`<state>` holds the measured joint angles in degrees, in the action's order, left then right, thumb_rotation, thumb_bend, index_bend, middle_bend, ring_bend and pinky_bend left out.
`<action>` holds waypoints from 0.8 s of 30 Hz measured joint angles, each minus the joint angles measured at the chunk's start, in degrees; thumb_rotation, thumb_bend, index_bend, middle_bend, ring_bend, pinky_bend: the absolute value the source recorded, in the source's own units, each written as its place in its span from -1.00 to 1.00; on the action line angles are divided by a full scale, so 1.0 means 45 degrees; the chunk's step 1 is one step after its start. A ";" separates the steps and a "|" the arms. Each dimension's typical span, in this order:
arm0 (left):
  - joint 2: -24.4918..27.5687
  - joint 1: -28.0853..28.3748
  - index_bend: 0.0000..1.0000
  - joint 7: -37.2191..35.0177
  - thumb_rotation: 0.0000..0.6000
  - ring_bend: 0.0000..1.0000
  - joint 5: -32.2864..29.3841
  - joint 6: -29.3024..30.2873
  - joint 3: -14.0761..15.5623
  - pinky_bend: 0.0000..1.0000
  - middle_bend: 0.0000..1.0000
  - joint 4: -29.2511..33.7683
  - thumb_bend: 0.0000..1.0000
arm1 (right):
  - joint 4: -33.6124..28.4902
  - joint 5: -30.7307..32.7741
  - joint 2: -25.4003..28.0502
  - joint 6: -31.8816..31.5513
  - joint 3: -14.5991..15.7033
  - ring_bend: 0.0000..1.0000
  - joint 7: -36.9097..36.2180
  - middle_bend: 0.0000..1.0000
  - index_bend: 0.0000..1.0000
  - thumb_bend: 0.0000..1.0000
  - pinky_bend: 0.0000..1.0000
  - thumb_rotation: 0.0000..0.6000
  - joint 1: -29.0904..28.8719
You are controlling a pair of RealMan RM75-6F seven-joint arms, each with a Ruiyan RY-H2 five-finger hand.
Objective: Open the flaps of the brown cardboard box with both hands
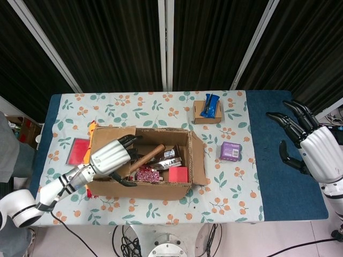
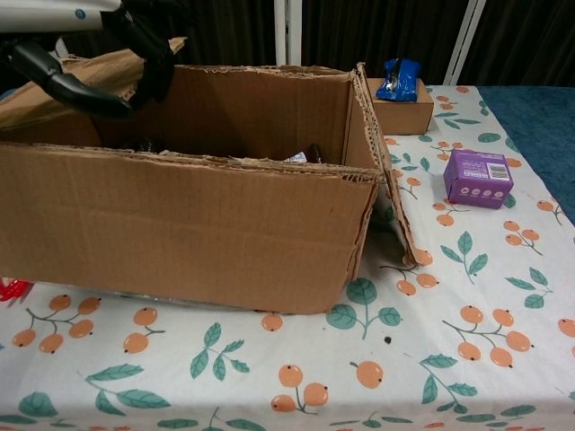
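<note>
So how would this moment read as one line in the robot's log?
task: open box flaps | left hand: on left flap, lifting it | right hand: open, off to the side | box: right flap folded out

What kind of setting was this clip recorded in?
Probably a lab or studio data-collection station, not a home: black curtains close off the back, a table wears a fruit-print cloth, and cables hang beneath it. Props surround the brown cardboard box.
</note>
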<state>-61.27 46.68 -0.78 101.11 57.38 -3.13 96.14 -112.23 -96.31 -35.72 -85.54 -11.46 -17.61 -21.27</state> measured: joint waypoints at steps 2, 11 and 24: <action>0.0316 -0.0038 0.17 0.0129 -0.80 -0.91 -0.0038 0.0148 -0.0086 -0.68 -0.12 0.0211 -1.00 | -0.0031 -0.0004 -0.0006 0.0031 -0.0037 -1.00 0.0035 -0.62 -0.80 0.32 -1.00 1.00 -0.0005; 0.2085 -0.0599 0.18 0.0654 -0.80 -0.89 -0.0581 0.1032 -0.0498 -0.68 -0.09 0.1323 -1.00 | -0.0212 -0.0065 -0.0069 0.0325 -0.0117 -1.00 -0.0010 -0.62 -0.80 0.32 -1.00 1.00 -0.0118; 0.4087 -0.2177 0.25 0.0263 -0.88 -0.87 -0.1453 0.2061 -0.0392 -0.68 -0.05 0.1919 -1.00 | -0.0594 -0.0136 -0.0246 0.0551 -0.0319 -1.00 0.0383 -0.63 -0.82 0.32 -1.00 1.00 -0.0302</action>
<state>-42.88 36.89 0.40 94.58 66.66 -4.89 104.78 -114.91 -96.92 -36.83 -83.06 -12.89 -15.88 -22.63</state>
